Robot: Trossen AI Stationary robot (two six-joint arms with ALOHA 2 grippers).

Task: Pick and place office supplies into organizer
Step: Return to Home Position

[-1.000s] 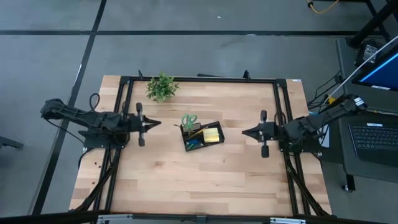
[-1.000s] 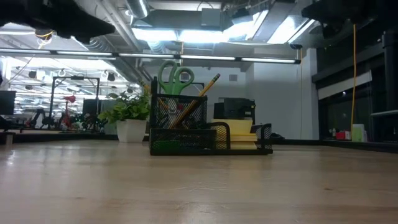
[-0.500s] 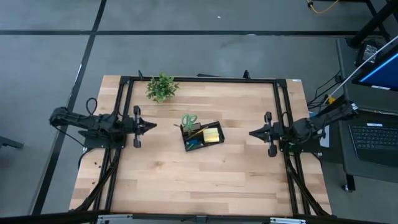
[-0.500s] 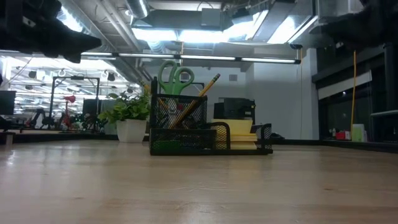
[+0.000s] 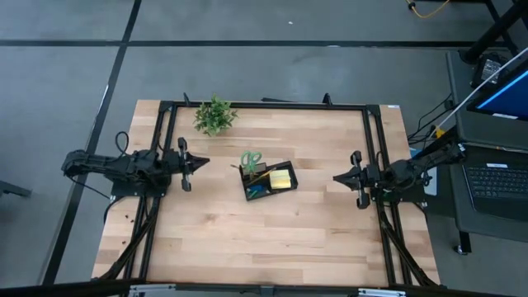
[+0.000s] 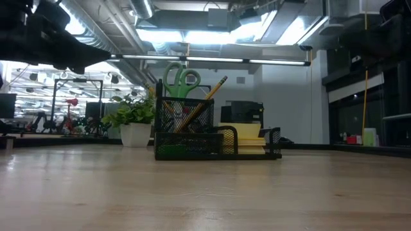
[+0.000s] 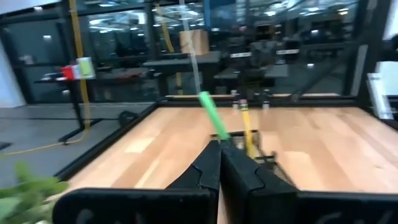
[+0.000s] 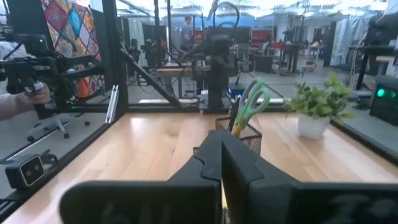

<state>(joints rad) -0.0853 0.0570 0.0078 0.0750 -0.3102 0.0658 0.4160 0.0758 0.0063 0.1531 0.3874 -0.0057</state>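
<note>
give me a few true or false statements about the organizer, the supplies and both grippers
1. The green-handled scissors stand upright in the organizer, in its taller section. True.
2. The left gripper holds a pencil. False: it is shut on nothing, off to the left of the organizer; the pencil leans in the taller section.
3. The yellow sticky-note pad lies in the organizer's lower part. True.
4. The plant sits inside the organizer. False: it stands on the table near the far edge, apart from the organizer.
5. The right gripper hangs right over the organizer. False: it is at the table's right side, shut and empty.
</note>
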